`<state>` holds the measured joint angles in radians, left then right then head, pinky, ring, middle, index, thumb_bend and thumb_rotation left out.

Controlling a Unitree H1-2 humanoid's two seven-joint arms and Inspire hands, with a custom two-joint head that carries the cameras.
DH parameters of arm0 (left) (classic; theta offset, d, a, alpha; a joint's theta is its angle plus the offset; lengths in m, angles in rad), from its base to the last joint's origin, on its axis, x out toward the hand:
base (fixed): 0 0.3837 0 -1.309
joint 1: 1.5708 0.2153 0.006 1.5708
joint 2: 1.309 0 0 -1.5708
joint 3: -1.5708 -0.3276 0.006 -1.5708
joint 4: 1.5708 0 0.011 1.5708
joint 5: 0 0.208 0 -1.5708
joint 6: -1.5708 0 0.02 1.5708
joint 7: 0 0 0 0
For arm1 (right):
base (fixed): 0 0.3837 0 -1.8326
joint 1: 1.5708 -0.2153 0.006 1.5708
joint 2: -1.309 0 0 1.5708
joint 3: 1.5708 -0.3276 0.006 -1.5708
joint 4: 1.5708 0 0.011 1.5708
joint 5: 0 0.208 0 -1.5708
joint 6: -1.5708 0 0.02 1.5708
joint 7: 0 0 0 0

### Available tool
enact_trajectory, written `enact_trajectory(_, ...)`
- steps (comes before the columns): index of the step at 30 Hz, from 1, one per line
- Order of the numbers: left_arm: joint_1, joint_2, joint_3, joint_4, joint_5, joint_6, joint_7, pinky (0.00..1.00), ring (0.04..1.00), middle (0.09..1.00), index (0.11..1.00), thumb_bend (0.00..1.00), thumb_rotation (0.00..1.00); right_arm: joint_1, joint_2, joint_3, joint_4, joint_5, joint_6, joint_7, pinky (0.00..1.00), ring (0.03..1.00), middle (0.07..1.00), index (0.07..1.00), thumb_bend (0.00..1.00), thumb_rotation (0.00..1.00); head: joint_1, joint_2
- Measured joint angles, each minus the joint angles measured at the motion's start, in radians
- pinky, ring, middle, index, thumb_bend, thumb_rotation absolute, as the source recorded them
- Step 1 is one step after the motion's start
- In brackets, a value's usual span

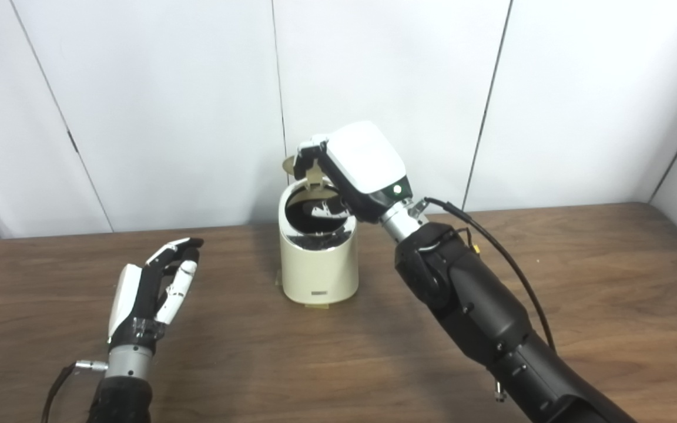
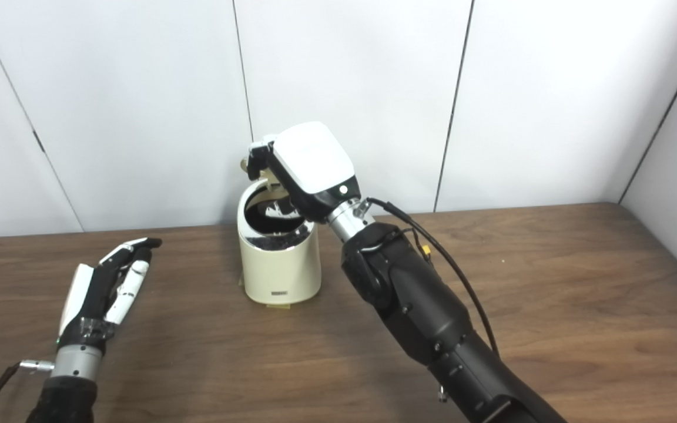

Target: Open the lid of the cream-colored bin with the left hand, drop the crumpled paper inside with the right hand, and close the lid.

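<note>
Bin (image 1: 318,258): counter centre, lid (image 1: 309,176) up at 12.
R hand (image 1: 350,167): over opening, fingers curled; paper unseen, can't tell if held.
L hand (image 1: 153,282): 9 o'clock, part open, empty.
Risk: lid unsupported, may drop onto R hand.

The brown wooden table (image 1: 579,282) is carrying a cream-colored bin (image 1: 318,267), which is standing upright toward the far middle.

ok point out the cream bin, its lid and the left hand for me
cream bin (image 1: 318,270): left eye view, front of its outer wall.
lid (image 1: 289,164): left eye view, raised tan edge behind the right hand's fingers.
left hand (image 1: 156,285): left eye view, middle of the hand.
</note>
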<state>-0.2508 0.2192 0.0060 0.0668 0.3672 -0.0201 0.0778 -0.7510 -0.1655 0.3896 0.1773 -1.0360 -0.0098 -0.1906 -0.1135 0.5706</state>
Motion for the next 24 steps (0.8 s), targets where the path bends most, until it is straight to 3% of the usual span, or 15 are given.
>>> enact_trajectory(5,0.000,0.003,-0.003,0.000,0.002,0.001,0.000,0.77,0.823,0.827,0.782,0.49,1.00,0.039,0.032,-0.052,-0.019,0.033,0.012,-0.068,0.31,0.439,0.503,0.490,0.52,0.00,0.000,0.000)
enact_trajectory(7,0.001,0.005,-0.003,0.000,0.003,0.001,0.000,0.77,0.823,0.825,0.780,0.49,1.00,0.065,0.042,-0.071,-0.019,0.044,0.007,-0.118,0.29,0.365,0.483,0.491,0.52,0.01,0.000,0.000)
enact_trajectory(10,0.001,0.007,-0.003,0.000,0.003,0.001,0.000,0.77,0.825,0.827,0.782,0.48,0.99,0.105,0.042,-0.095,-0.003,0.054,-0.002,-0.194,0.32,0.396,0.481,0.499,0.52,0.01,0.000,0.000)
enact_trajectory(11,0.001,0.007,-0.003,0.000,0.003,0.001,0.000,0.78,0.827,0.829,0.784,0.48,1.00,0.116,0.041,-0.103,0.006,0.064,-0.006,-0.208,0.37,0.467,0.572,0.494,0.51,0.10,0.002,0.003)
enact_trajectory(12,0.001,0.007,-0.004,-0.001,0.004,0.001,0.000,0.77,0.827,0.830,0.785,0.48,1.00,0.127,0.039,-0.118,0.009,0.087,-0.014,-0.216,0.52,0.648,0.748,0.774,0.50,0.38,0.002,0.003)
enact_trajectory(15,0.002,0.009,-0.006,-0.001,0.006,0.003,0.000,0.77,0.824,0.828,0.783,0.48,1.00,0.170,0.025,-0.161,0.019,0.194,-0.088,-0.237,0.61,0.763,0.853,0.884,0.51,0.53,0.003,0.003)
enact_trajectory(17,0.002,0.010,-0.006,-0.001,0.006,0.003,0.000,0.77,0.826,0.830,0.784,0.49,1.00,0.199,0.016,-0.186,0.061,0.281,-0.174,-0.254,0.66,0.826,0.921,0.934,0.55,0.64,0.003,0.003)
enact_trajectory(19,0.002,0.010,-0.006,-0.001,0.004,0.003,0.000,0.77,0.826,0.830,0.784,0.48,0.99,0.230,0.007,-0.202,0.116,0.341,-0.255,-0.277,0.80,0.927,0.983,0.987,0.62,0.78,0.003,0.003)
enact_trajectory(22,0.002,0.010,-0.006,-0.001,0.004,0.003,0.000,0.77,0.824,0.827,0.783,0.47,0.99,0.289,-0.015,-0.209,0.175,0.391,-0.330,-0.278,0.86,0.967,0.998,0.999,0.64,0.82,0.003,0.002)
enact_trajectory(24,0.003,0.011,-0.006,-0.001,0.004,0.003,0.000,0.76,0.821,0.826,0.783,0.47,0.99,0.329,-0.019,-0.218,0.171,0.429,-0.336,-0.262,0.88,0.978,1.000,1.000,0.63,0.81,0.003,0.003)
